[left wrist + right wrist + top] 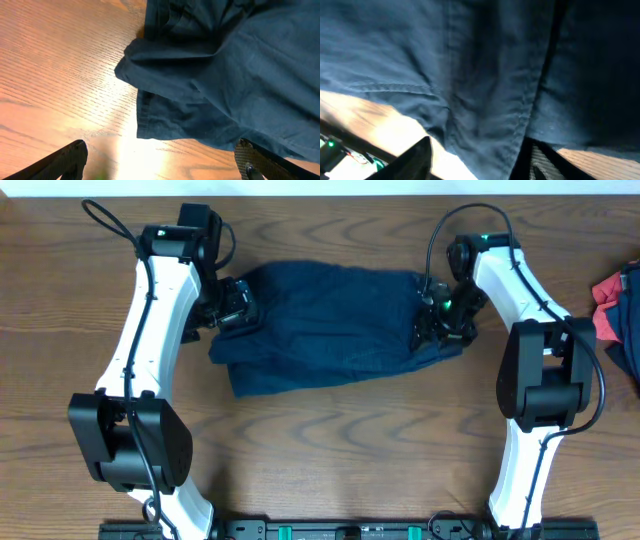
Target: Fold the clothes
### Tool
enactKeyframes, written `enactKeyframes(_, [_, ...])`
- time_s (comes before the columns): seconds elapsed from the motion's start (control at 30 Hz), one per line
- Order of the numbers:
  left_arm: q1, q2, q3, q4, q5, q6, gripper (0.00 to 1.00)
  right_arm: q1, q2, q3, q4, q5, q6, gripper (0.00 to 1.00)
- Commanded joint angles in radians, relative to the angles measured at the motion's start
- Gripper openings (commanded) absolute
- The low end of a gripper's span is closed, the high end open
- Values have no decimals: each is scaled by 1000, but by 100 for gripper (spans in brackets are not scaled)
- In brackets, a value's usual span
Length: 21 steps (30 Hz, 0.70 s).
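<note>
We treat the clothes (330, 330), lying rumpled on the counter (330, 460) between both arms, as light, limp fabric best pinched at hem corners; the left gripper (160, 152) stands spread beside one edge, the right gripper (477, 155) straddles a fold, and we cannot tell whether it pinches

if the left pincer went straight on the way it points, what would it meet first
Probably the clothes, whose hem lies just ahead of the open left pincer; depth is unclear, maybe table first.
</note>
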Motion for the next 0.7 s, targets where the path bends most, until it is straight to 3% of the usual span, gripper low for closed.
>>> enactKeyframes(0.0, [5, -8, -9, 0, -16, 17, 96, -6, 10, -23, 17, -7, 10, 34])
enactKeyframes(0.03, [5, -8, -9, 0, -15, 17, 96, -6, 10, -27, 24, -8, 10, 13])
enactKeyframes(0.07, [5, -8, -9, 0, -15, 17, 96, -6, 10, -27, 29, -12, 10, 2])
enactKeyframes(0.5, [-10, -8, -37, -60, 31, 45, 96, -14, -79, 97, 48, -26, 34, 1])
enactKeyframes(0.6, [-34, -8, -96, -48, 54, 61, 85, -13, -79, 139, 44, -22, 51, 1])
enactKeyframes(0.67, [-56, -9, -152, -30, 65, 62, 83, -14, -79, 144, 50, -22, 61, 1])
